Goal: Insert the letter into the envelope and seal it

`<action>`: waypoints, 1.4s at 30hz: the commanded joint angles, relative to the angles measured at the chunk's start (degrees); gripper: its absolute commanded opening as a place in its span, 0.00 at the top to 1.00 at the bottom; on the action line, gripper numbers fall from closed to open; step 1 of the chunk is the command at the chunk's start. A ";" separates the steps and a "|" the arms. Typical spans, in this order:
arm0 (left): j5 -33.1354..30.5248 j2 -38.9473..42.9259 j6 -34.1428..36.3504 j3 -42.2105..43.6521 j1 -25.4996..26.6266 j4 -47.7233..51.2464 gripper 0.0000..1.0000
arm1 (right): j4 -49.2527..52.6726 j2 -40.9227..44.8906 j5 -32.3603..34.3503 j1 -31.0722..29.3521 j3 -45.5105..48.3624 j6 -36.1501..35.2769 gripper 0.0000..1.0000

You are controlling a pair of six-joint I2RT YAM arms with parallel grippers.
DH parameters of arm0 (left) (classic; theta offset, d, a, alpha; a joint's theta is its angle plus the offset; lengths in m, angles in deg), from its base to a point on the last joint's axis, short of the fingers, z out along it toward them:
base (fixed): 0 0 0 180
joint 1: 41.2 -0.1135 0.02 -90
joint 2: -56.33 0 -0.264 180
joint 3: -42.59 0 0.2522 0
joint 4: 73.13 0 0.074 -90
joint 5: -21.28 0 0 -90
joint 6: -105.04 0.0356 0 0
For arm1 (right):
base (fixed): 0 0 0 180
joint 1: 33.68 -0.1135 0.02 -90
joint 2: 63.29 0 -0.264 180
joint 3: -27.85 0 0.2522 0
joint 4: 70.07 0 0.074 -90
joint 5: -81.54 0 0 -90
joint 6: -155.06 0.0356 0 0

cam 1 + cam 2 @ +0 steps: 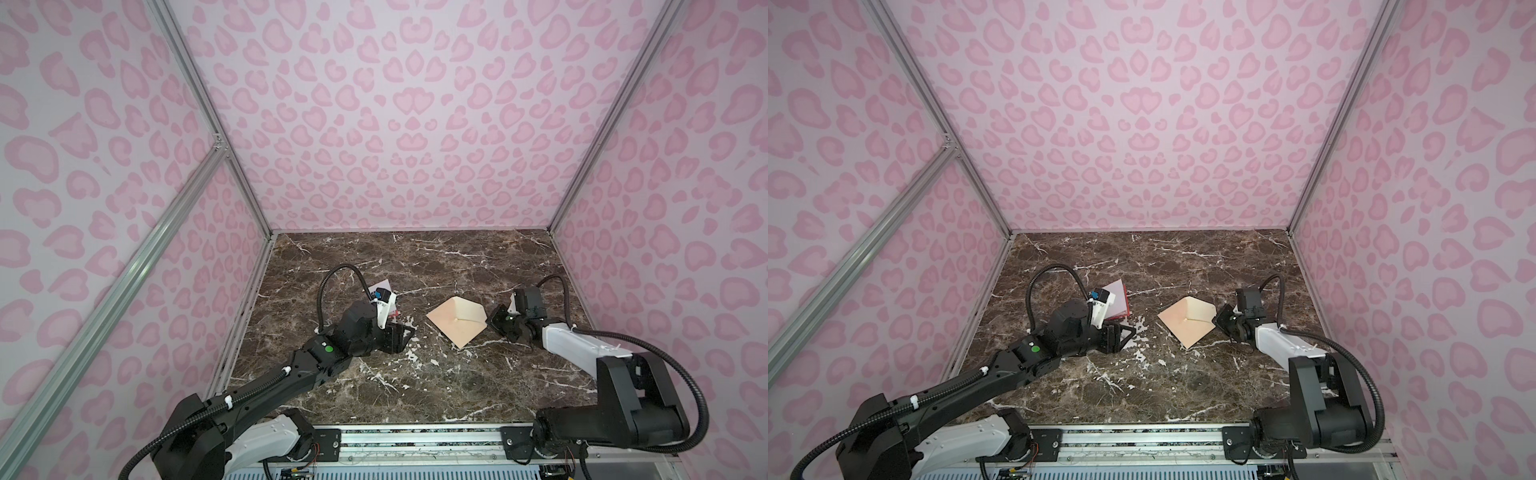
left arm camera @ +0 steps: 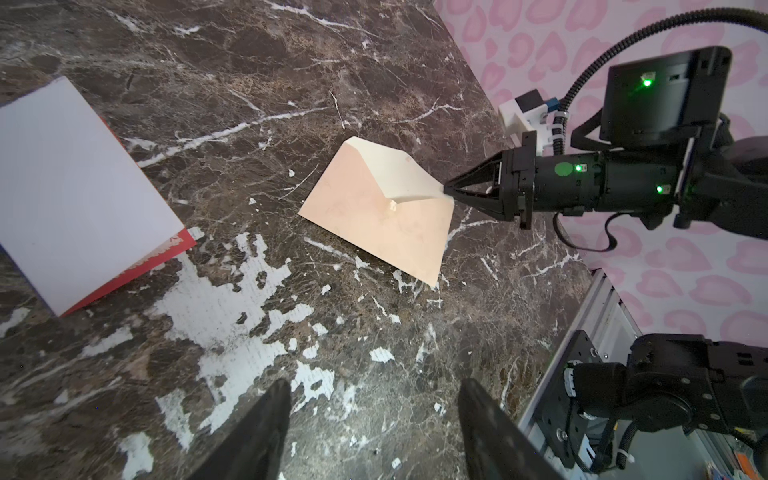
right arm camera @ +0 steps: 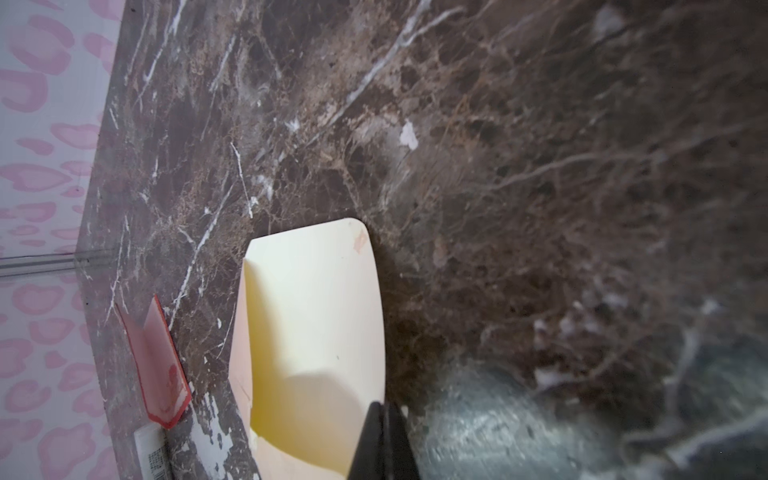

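Observation:
The peach-tan envelope (image 1: 453, 328) (image 1: 1183, 328) lies near the middle of the marble table, its cream-lined flap (image 2: 399, 174) (image 3: 316, 311) lifted off the body. My right gripper (image 1: 491, 320) (image 1: 1217, 322) (image 2: 446, 191) (image 3: 384, 405) is shut on the edge of that flap from the right side. The letter (image 1: 1117, 296) (image 2: 79, 195) lies to the envelope's left, white face up with a red edge showing; in the right wrist view the letter (image 3: 160, 365) shows only as a red sliver. My left gripper (image 1: 409, 332) (image 2: 374, 386) hovers open and empty between letter and envelope, nearer the front.
Pink patterned walls close in the table on three sides. An aluminium rail (image 1: 415, 436) carrying both arm bases runs along the front edge. Worn white patches (image 2: 232, 307) mark the table surface in front of the left gripper.

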 commanded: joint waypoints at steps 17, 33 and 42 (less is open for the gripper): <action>-1.56 8.57 3.02 1.55 -1.96 4.09 0.32 | 6.18 34.05 48.50 -39.14 18.96 44.80 1.00; -1.85 13.73 3.01 3.66 -2.22 6.06 0.32 | 5.78 16.77 65.14 -61.82 13.43 68.07 1.00; -1.98 15.74 3.37 4.06 -2.48 7.58 0.31 | 10.23 4.63 67.61 -68.86 7.13 79.65 1.00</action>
